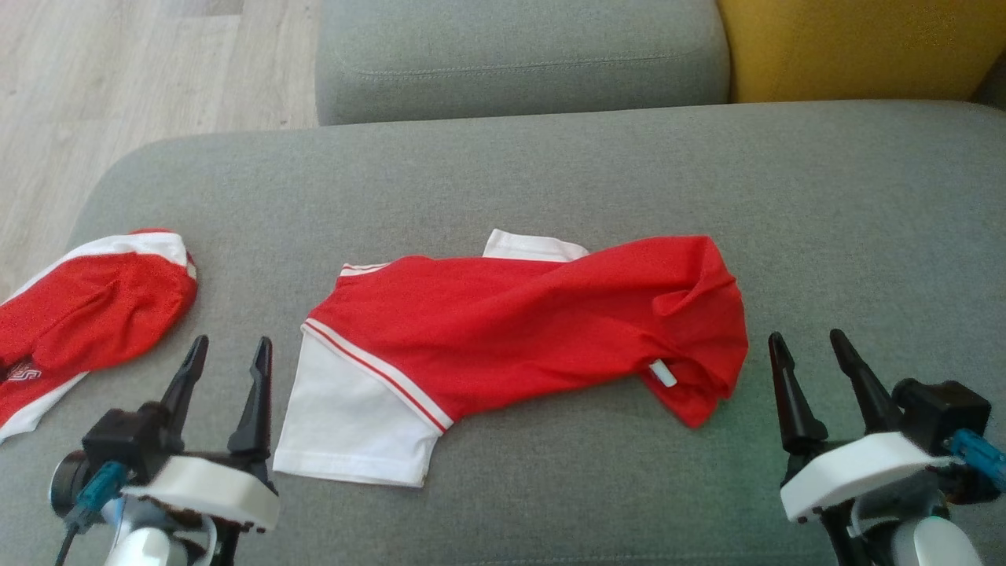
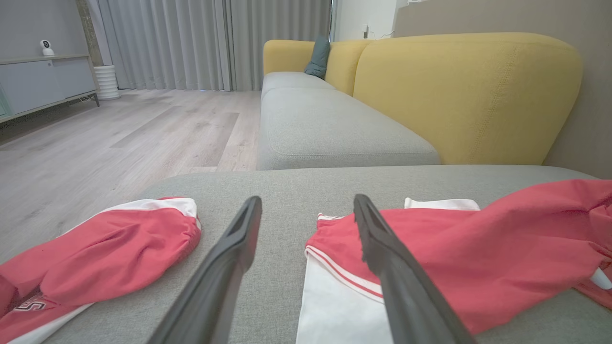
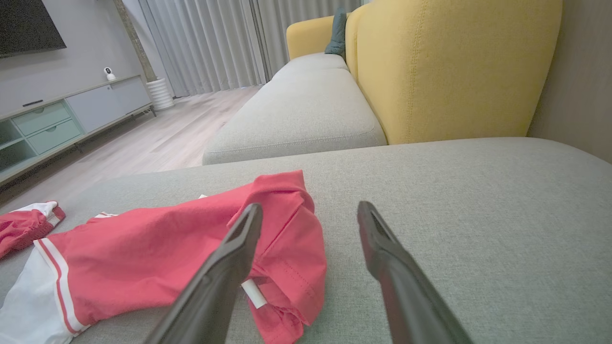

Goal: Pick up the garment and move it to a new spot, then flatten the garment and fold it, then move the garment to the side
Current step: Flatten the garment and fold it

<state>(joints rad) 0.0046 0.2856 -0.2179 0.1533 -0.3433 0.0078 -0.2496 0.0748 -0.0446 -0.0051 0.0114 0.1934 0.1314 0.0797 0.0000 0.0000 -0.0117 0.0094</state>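
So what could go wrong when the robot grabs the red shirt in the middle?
1. The red shirt lies twisted and bunched, so a pinch may catch only one layer and lift it crooked.
2. A second red garment lies near the open left tool; it might get snagged instead.
3. The open right tool could dig into the soft sofa cushion.

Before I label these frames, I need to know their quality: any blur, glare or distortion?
Head view: even light, no glare, red shirt fairly crisp. Left wrist view: wide-angle stretch, claw's fingers soft near the lens. Right wrist view: same stretch, no glare on the yellow backrest.
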